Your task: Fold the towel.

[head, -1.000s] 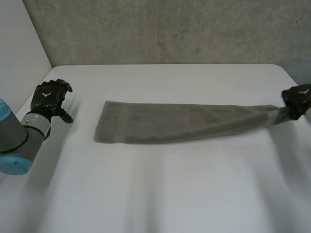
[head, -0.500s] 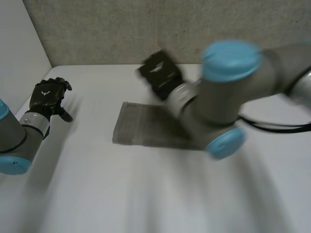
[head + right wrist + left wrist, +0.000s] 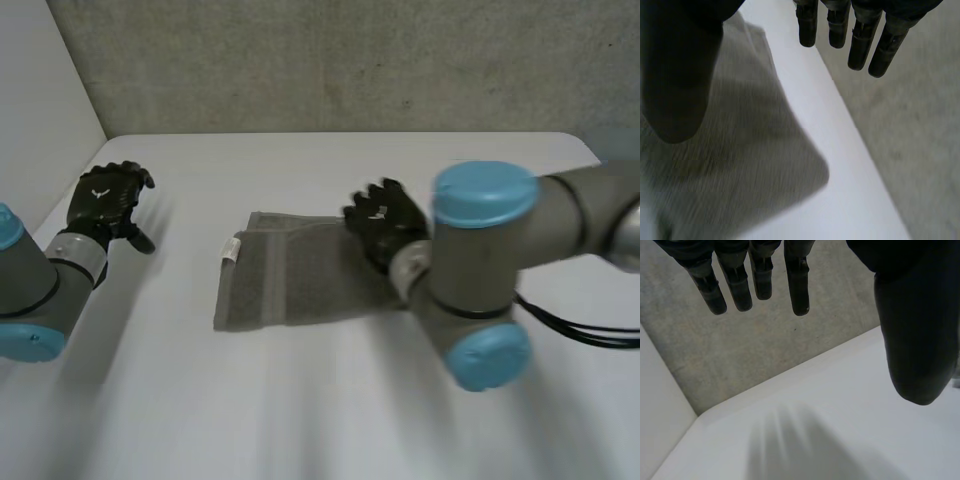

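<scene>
— Moved in from the right edge of the table (image 3: 300, 400) within the last second: the right hand (image 3: 385, 222), now over the right part of the towel (image 3: 290, 280). Towel much shorter than before, doubled over itself.
— And lying where now?
— Flat on the table, near the middle, a little toward the left. Small white label (image 3: 232, 248) at the left end.
— Fingers of the right hand?
— Straight and well apart from the thumb, as seen in the right wrist view. Nothing pinched, nothing held. Towel under the palm and thumb, fingertips reaching past its edge toward the grey wall (image 3: 350, 60). Touching the cloth or just above it: cannot tell.
— The left hand (image 3: 105, 200)?
— Almost in the same place as before, near the left edge of the table, well apart from the towel. Fingers straight, thumb apart, in the left wrist view. Empty, above bare table.
— The right arm (image 3: 480, 270)?
— Stretched in from the right, blue caps in front, covering the right end of the towel.
</scene>
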